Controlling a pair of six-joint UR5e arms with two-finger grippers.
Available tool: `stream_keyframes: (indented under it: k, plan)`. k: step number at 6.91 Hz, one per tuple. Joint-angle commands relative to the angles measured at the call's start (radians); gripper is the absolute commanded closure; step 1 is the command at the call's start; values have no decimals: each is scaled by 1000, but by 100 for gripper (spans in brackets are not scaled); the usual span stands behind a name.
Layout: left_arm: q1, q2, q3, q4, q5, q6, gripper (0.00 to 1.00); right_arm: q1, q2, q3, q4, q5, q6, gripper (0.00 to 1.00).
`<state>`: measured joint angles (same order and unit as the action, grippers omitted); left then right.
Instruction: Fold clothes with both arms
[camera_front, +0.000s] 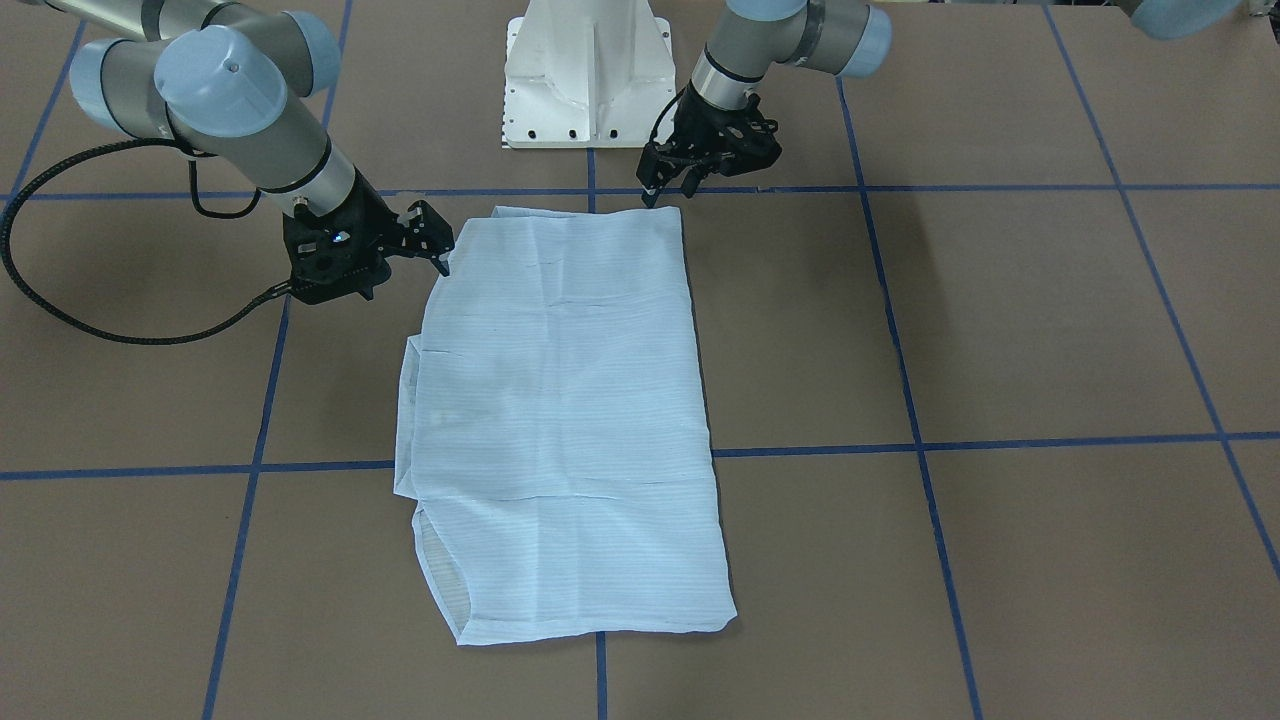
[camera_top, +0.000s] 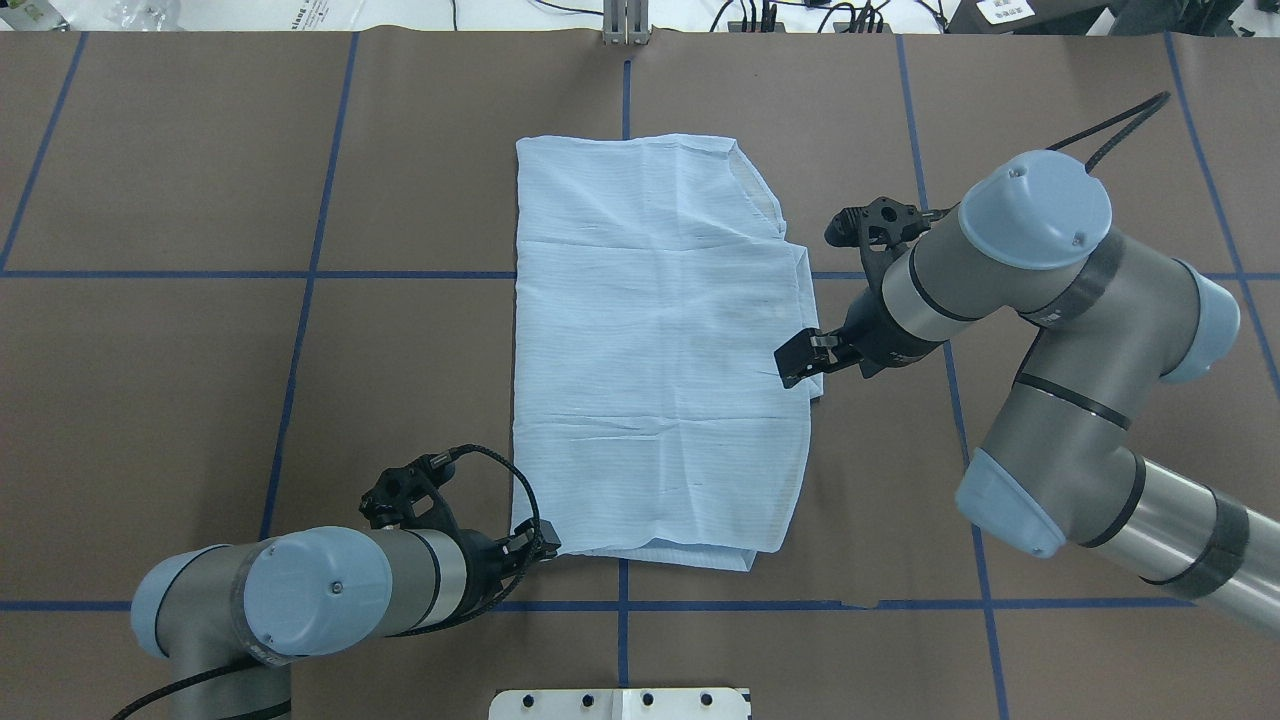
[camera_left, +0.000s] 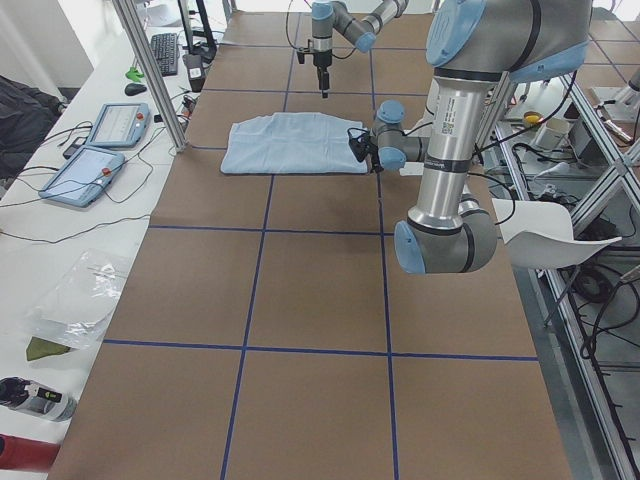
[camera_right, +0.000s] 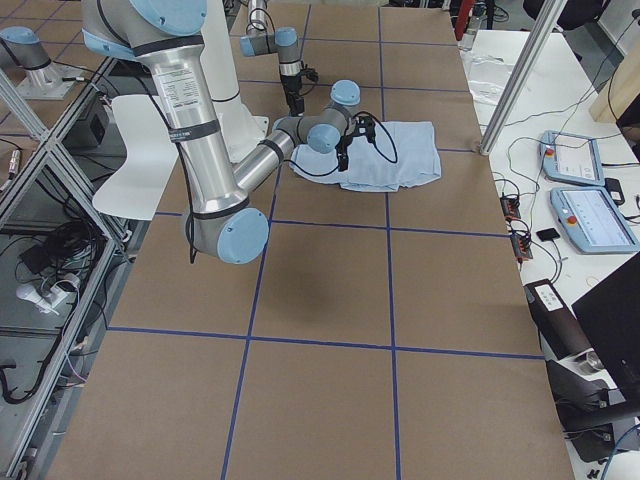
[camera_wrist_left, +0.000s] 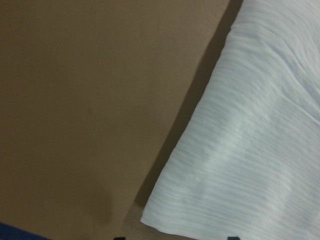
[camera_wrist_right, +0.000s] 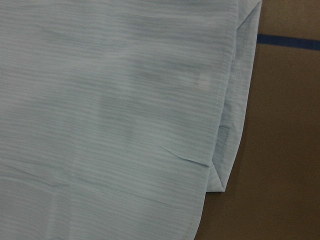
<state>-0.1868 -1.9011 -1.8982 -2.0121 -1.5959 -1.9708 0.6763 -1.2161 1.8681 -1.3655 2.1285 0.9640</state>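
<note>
The pale blue striped shirt lies flat on the table, folded into a tall rectangle, also in the overhead view. My left gripper is open, low at the shirt's near left corner. The left wrist view shows that corner just ahead of the spread fingertips. My right gripper is open over the shirt's right edge, holding nothing. The right wrist view shows the folded edge and hem. Collar, buttons and label are hidden.
The brown table carries a grid of blue tape lines. The white pedestal base stands at the robot's side of the shirt. A black cable loops from the right arm over the table. Pendants lie on the side bench.
</note>
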Motion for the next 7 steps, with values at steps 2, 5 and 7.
stream_keyframes:
  k: [2,5,7]
  plan:
    - [0,-38,51,1,4,-2,26,-6,3,-3,-1,-6,-1,0]
    - [-6,-35,53,3,4,0,28,-6,1,-4,-1,-6,-1,0]
    - [-6,-35,54,13,4,0,28,-6,1,-6,-1,-6,-1,0]
